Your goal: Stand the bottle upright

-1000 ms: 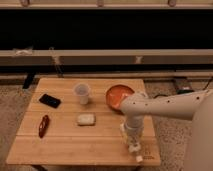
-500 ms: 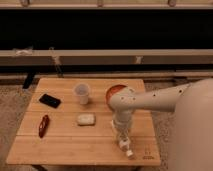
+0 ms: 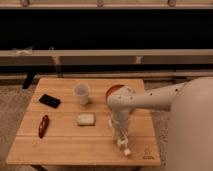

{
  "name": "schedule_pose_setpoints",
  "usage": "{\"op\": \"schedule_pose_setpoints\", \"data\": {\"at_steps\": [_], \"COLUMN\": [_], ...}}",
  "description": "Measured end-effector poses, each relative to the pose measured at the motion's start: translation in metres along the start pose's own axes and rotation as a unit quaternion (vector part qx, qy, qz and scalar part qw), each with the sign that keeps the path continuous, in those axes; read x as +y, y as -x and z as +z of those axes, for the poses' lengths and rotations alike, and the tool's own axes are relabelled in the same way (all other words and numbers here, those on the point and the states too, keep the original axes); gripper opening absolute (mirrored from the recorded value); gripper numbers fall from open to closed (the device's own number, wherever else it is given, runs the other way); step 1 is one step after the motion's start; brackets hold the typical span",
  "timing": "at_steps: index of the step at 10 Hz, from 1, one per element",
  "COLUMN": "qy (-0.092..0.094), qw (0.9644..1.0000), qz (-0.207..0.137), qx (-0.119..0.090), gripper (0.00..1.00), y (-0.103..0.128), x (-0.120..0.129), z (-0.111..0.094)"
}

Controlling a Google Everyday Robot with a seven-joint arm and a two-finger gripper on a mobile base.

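Main worry from here: the bottle [image 3: 123, 145] sits close to the front edge of the wooden table [image 3: 65, 146], down by the front right corner. It's right under my gripper [image 3: 120, 133], slanted, with its far end pointing out toward that edge. If I tip it up while holding it off-centre, I reckon it pivots or squirts out and rolls off the front. A light plastic body won't forgive a sloppy release either: let go before the base is flat and it probably just flops over again. Honestly, my jaws are shut, but I can't tell whether they're pinching the bottle, because the wrist hides that bit. I also can't say if the bottle is resting on the wood or already lifted a touch. As for pose, my arm [image 3: 155, 98] reaches in from the right, bends at the wrist and drops nearly straight down onto the bottle, passing in front of the orange bowl [image 3: 113, 90]. The translucent cup [image 3: 81, 93], the whitish block [image 3: 85, 119] and the black phone [image 3: 49, 101] are all off to the left, well apart from the bottle, so I doubt I bump those.
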Motion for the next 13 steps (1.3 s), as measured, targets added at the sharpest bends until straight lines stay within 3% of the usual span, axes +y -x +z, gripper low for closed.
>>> {"op": "schedule_pose_setpoints", "data": {"at_steps": [4,6,8,11,12,13], "qy": [-0.041,-0.061,-0.071,-0.066,-0.060,-0.056], "qw": [0.9984,0.9965,0.9954,0.9934,0.9923,0.9918], "qz": [0.036,0.052,0.063,0.093,0.107,0.114], "qx": [-0.015,-0.022,-0.015,0.007,0.016,0.019], "gripper": [0.01,0.20,0.40,0.67,0.74,0.74], "y": [0.024,0.018,0.017,0.010,0.007,0.005], "x": [0.028,0.028,0.034,0.024,0.020,0.018], "z": [-0.026,-0.032,-0.032,-0.026,-0.024,-0.023]}}
